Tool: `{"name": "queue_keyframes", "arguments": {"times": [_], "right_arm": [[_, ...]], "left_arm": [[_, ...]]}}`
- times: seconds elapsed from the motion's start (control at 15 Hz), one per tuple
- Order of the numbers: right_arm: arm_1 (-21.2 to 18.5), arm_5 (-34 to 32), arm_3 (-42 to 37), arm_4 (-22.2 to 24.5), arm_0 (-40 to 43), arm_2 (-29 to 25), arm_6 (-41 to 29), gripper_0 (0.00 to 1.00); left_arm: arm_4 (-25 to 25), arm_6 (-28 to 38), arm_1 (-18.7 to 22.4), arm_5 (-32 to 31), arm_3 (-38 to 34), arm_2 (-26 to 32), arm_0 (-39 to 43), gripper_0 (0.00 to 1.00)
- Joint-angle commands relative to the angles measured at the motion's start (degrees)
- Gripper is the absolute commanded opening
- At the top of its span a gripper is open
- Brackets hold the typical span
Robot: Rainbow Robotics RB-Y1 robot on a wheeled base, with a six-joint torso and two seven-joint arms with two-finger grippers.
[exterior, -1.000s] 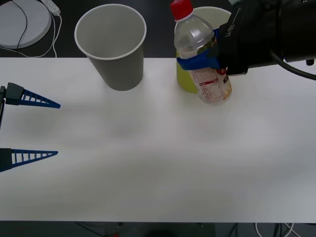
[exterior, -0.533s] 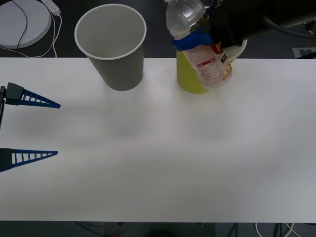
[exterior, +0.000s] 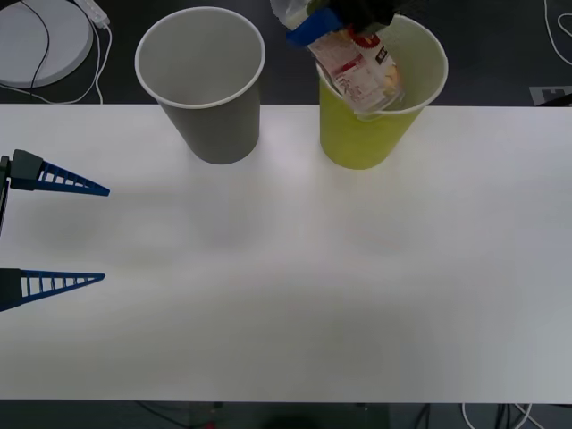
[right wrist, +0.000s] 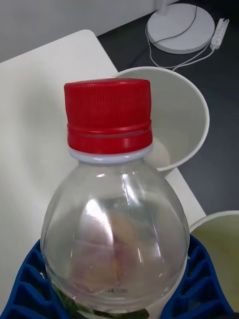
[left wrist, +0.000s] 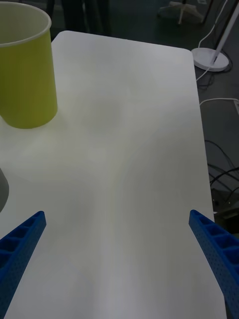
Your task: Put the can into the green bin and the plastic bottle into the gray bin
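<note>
Your left tool (exterior: pixel 49 234) idles with its fingers spread wide over the near left of the surface (exterior: pixel 295 286), holding nothing. Over the last second your right tool (exterior: pixel 344 13) has carried the plastic bottle (exterior: pixel 357 63) up and back from in front of the green bin (exterior: pixel 375 134); it now hangs tilted above that bin's mouth, so you likely need to release it there. That tool is clenched on the bottle's shoulder, and the gray bin (exterior: pixel 210 89) stands just beyond, to its left.
</note>
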Motion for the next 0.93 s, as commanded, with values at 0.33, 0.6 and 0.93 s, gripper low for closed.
{"name": "queue_keyframes", "arguments": {"times": [0.33, 0.6, 0.93], "right_arm": [[7.8, -5.7, 13.8, 6.3, -11.7, 4.2, -4.0, 0.00], [11.9, -5.8, 22.4, 9.0, -16.6, 4.9, -4.0, 0.00], [18.5, -5.6, 34.5, 14.8, -22.6, 5.7, -4.0, 0.00]], "left_arm": [[0.0, 0.0, 0.0, 0.0, 0.0, 0.0, 0.0, 1.00], [0.0, 0.0, 0.0, 0.0, 0.0, 0.0, 0.0, 1.00], [0.0, 0.0, 0.0, 0.0, 0.0, 0.0, 0.0, 1.00]]}}
